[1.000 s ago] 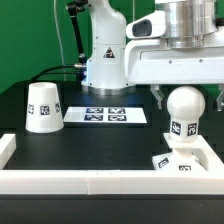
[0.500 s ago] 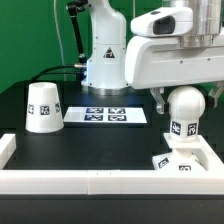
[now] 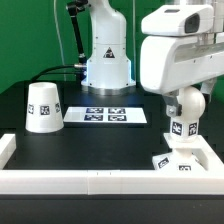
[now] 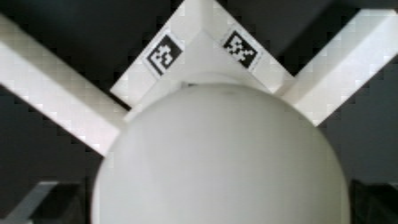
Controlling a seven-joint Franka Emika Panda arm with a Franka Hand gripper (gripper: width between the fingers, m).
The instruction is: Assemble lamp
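- Bulb (image 3: 186, 112) stands upright on the base (image 3: 178, 162), long axis vertical, at the exterior view's right, near side, tucked into the corner of the low white wall (image 3: 90, 181).
- Gripper (image 3: 186, 98) sits straight above the bulb, so the bulb lies directly below it along the same vertical line. Judged: the coming move is a turn about that axis.
- Fingers show below the arm housing (image 3: 185, 50), beside the bulb's top. They are spread. Cannot tell if they are closed on the bulb or touching it.
- Shade (image 3: 43, 107) stands well apart at the exterior view's left, wide end down. Marker board (image 3: 105, 116) lies between, farther back.
- Wrist view looks down over the bulb (image 4: 214, 160): the dome fills the frame, base (image 4: 201, 55) pokes out behind it in the wall's (image 4: 54, 85) V-corner.
- Exterior view alone shows the shade and the stack height.
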